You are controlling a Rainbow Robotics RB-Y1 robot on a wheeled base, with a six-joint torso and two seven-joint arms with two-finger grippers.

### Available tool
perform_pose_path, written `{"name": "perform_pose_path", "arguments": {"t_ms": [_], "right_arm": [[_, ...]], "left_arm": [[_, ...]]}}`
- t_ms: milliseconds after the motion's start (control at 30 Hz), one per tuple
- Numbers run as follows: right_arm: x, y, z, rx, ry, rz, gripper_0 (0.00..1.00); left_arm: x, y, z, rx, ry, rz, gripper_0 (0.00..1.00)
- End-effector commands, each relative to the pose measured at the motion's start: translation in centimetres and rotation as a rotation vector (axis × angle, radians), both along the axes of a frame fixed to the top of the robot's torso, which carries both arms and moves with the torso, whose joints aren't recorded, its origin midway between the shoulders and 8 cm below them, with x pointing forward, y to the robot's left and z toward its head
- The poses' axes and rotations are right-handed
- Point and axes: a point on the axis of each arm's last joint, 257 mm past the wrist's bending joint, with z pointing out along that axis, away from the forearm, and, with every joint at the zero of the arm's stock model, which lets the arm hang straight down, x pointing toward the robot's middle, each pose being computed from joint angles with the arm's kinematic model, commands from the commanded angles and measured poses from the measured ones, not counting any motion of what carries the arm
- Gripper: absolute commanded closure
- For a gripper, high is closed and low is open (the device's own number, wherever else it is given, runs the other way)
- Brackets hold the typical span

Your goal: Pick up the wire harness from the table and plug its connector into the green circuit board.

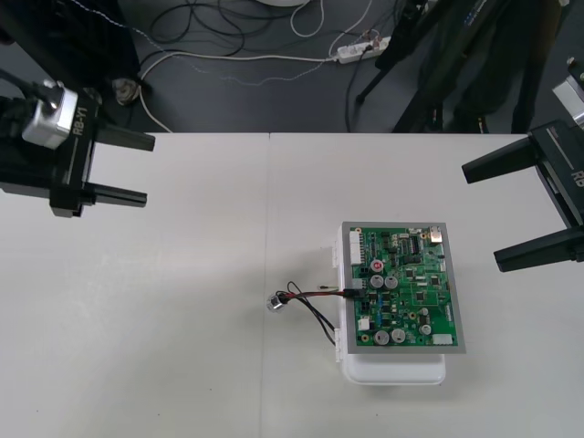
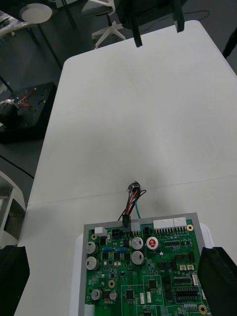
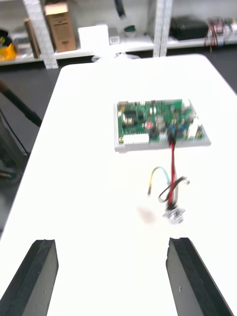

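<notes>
Plain light table (image 1: 182, 319) with a strip of dark floor and cables past its far edge. The green circuit board (image 1: 406, 292) sits on its white base (image 1: 392, 372) over towards the robot's right side and the near part of the table. The wire harness (image 1: 315, 297) is already hooked up: its small black plug (image 2: 127, 224) is seated in a connector on the board's left edge. From there the red, black and green wires run out onto the bare table, looping a bit, and end at the round metal socket (image 1: 275, 304), which lies flat just left of the board. Nothing is touching it. The left gripper (image 1: 150, 170) hovers off at the far left of the table, well apart from the harness. Its black fingers (image 3: 39, 276) are spread wide with nothing between them. The right gripper (image 1: 481, 217) is over at the right edge, beyond the board's far right corner. Its fingers (image 2: 219, 276) are also splayed wide and empty, with the board and plug in plain sight between them from the right wrist camera.
</notes>
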Motion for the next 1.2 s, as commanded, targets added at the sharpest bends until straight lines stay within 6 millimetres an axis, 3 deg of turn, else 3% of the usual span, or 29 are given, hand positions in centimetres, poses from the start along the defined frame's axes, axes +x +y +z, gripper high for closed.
{"name": "perform_pose_path", "arguments": {"t_ms": [33,367,700,1200], "right_arm": [[-0.5,0.8,2.3,0.027,-0.027,0.004,0.00],[-2.3,2.9,2.4,0.051,-0.083,0.072,0.00],[-2.4,3.3,1.9,0.069,-0.099,0.072,0.00],[-0.6,3.4,2.1,0.057,-0.213,0.044,0.00]], "left_arm": [[0.5,1.0,4.7,-0.043,0.022,0.113,0.36],[-0.2,-0.6,8.8,-0.071,-0.057,0.099,0.35],[-2.1,-2.5,7.8,-0.038,-0.064,0.035,0.36],[-2.1,-2.5,7.8,-0.038,-0.064,0.035,0.35]]}}
